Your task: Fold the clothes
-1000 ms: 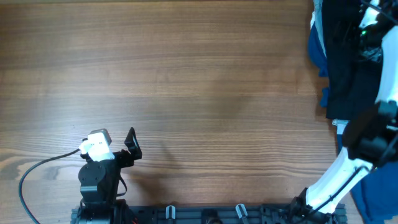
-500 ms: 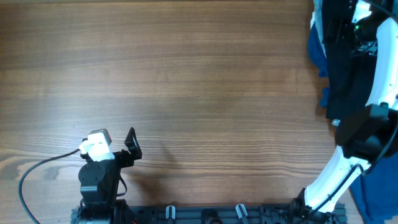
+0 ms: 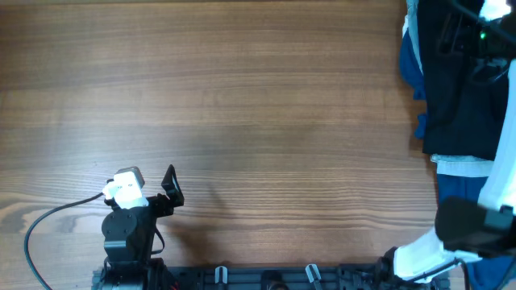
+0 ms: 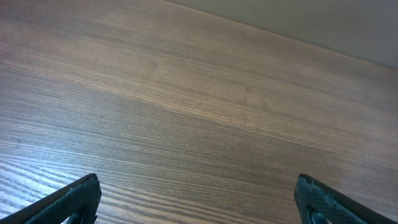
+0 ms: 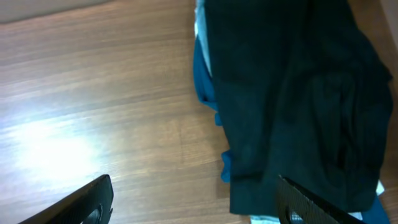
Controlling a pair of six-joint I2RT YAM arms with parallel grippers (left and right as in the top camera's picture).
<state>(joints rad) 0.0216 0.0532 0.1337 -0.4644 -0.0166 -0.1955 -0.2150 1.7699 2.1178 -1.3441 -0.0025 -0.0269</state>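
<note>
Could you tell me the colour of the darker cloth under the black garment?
Royal blue cloth; best seen in the right wrist view.

You'll see the clothes (image 3: 459,89), a plain black garment, lying folded at the right edge of the counter (image 3: 242,121).

Clothes (image 5: 292,93) — matt blk cloth; table (image 3: 242,97) — smooth wood w/ sheen.

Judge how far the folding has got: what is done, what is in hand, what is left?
Done: the folding. The black garment lies folded at the right edge of the table, over a blue cloth. In hand: the right gripper hovers open above it, holding nothing; the left gripper is open over bare wood. Left: nothing more to fold in sight.
</note>
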